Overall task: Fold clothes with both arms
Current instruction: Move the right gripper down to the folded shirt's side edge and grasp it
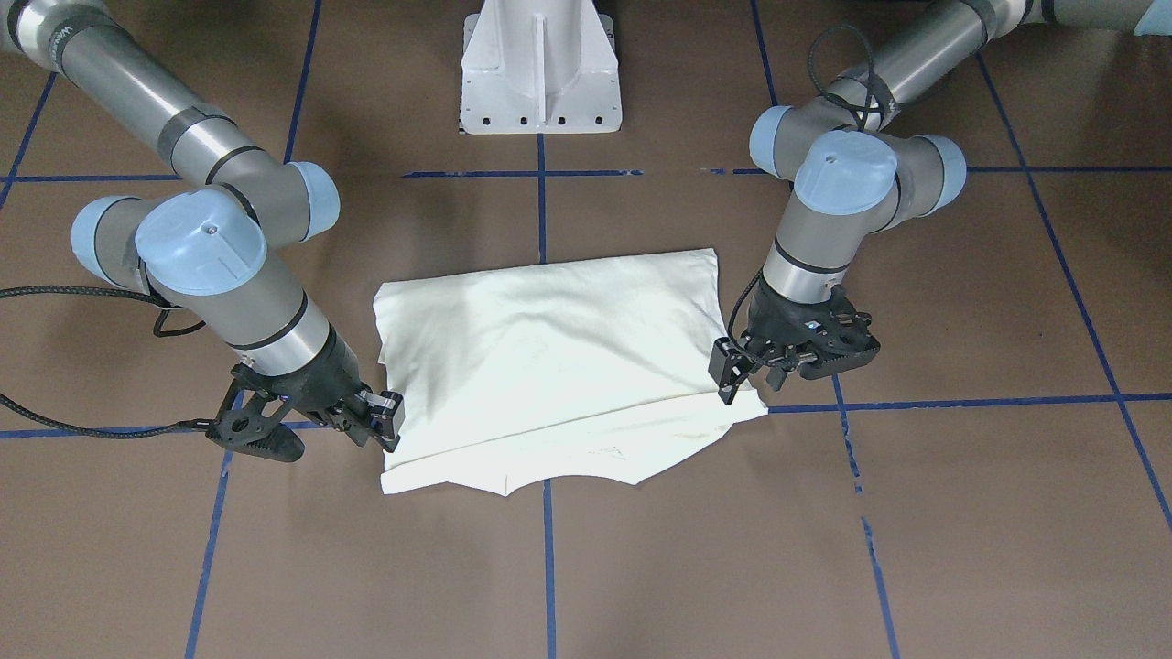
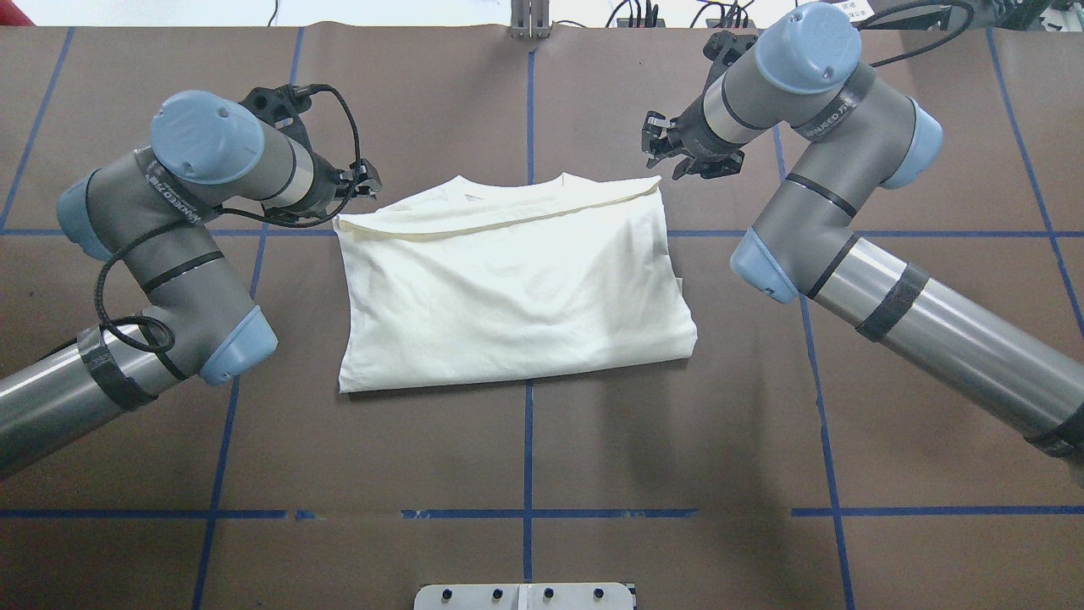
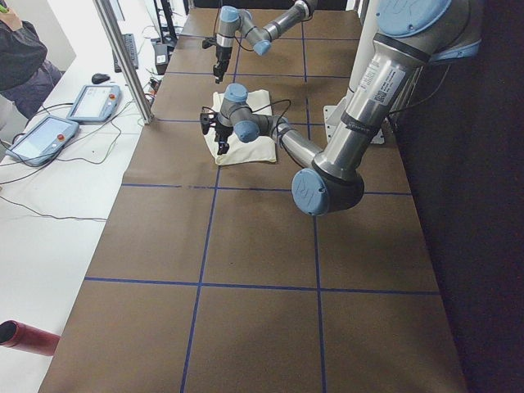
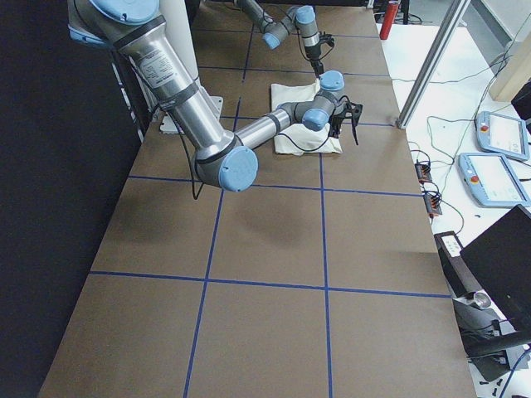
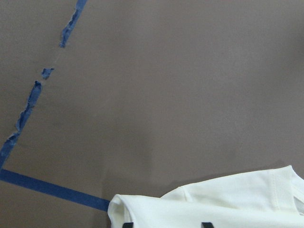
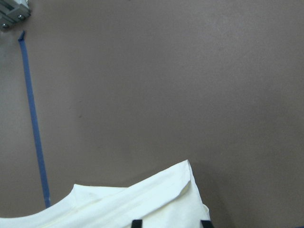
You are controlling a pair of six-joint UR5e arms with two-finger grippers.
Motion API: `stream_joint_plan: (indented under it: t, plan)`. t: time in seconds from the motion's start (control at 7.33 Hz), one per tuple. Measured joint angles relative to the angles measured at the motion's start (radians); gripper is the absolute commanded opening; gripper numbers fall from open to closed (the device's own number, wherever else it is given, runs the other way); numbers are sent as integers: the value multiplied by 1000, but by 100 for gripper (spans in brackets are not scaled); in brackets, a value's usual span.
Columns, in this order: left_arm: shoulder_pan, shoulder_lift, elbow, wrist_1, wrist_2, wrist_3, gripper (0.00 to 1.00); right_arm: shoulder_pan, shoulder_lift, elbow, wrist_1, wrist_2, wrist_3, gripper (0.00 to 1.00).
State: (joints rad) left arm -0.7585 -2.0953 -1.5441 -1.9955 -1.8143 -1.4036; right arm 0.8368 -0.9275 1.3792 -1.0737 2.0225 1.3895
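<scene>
Exterior front-facing: the folded cream T-shirt [image 1: 549,366] lies flat on the brown table [image 1: 916,549], plain side up; the left gripper [image 1: 735,371] stands at its view-right edge, the right gripper [image 1: 385,423] at its view-left edge; overhead exterior: both grippers sit by the far, neckline-side corners; left wrist-mounted: two fingertips [image 5: 205,225] stand apart over the shirt corner, mostly cut off by the frame; right wrist-mounted: fingertips [image 6: 205,223] likewise apart; contact with the cloth cannot be told.

Cream T-shirt [image 2: 508,288] folded flat, plain side up.
</scene>
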Motion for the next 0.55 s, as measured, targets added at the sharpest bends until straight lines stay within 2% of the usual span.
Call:
stream_joint_plan:
  t: [0.14, 0.27, 0.41, 0.55]
  plan:
    - [-5, 2, -24, 12, -15, 7, 100, -11, -38, 58, -2, 6, 0, 100]
    - [-6, 6, -62, 35, -33, 11, 100, -43, -122, 166, -5, 0, 3, 100]
    - [-7, 8, -105, 65, -42, 11, 100, -90, -201, 258, -7, -26, 6, 100]
    - [-7, 11, -143, 101, -45, 11, 100, -144, -252, 307, -7, -68, 7, 100]
